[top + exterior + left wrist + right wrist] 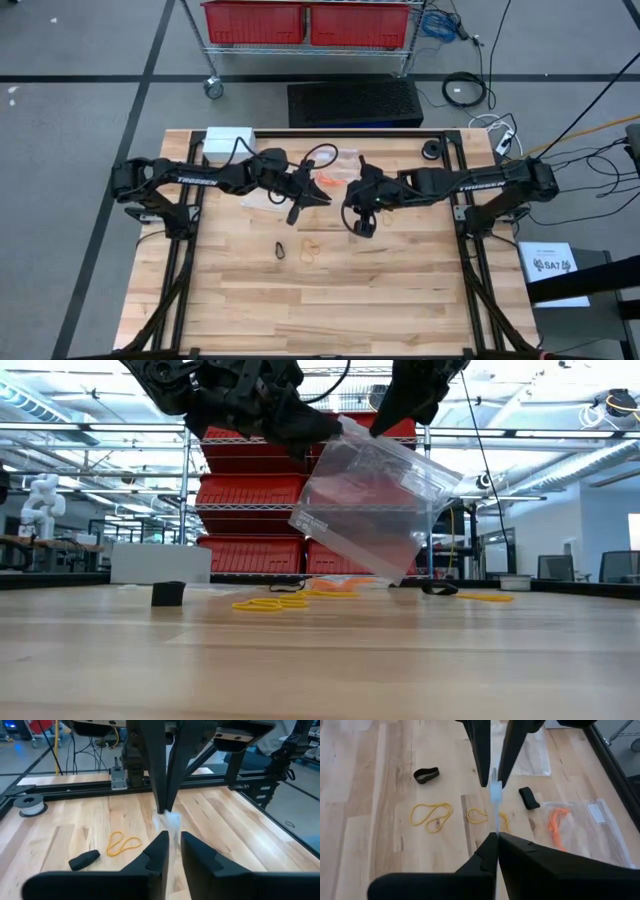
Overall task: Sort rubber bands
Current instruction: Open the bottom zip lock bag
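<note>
A pale wooden surface [330, 290] at frame centre. Right pincer [405, 405], closed, pinches a clear bag [370, 500] aloft; left pincer, still slightly open, is closing on its edge. Rubber bands [312, 247] lie below, centre. Uneven pulling could tear the bag or make it slip.

The two grippers meet above the middle of the wooden desk [400, 290], the left gripper [318, 195] on one side and the right gripper [352, 212] on the other. The clear plastic bag [365, 505] hangs between them. Thin yellow rubber bands [431, 815] lie on the desk below.
</note>
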Motion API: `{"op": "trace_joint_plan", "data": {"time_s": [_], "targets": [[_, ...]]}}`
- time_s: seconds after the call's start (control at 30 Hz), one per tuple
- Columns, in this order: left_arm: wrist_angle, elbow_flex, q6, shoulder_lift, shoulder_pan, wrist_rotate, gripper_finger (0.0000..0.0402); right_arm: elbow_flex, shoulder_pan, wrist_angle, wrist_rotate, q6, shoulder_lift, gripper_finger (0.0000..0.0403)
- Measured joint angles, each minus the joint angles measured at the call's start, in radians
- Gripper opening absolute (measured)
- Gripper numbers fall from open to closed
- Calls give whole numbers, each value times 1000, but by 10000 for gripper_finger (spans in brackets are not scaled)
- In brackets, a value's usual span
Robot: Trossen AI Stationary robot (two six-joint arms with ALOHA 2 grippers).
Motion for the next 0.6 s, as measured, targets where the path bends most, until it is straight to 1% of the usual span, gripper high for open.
{"op": "trace_joint_plan", "data": {"time_s": [0.2, 0.33, 0.43, 0.6], "targets": [[6, 0, 1, 0, 0, -1, 8, 0, -6, 0, -5, -2, 0, 0], [8, 0, 1, 0, 0, -32, 5, 0, -6, 16, -5, 33, 0, 5], [7, 0, 1, 0, 1, -45, 3, -1, -6, 68, 4, 81, -8, 28], [5, 0, 2, 0, 0, -45, 3, 0, -14, 125, 5, 113, -11, 83]]}}
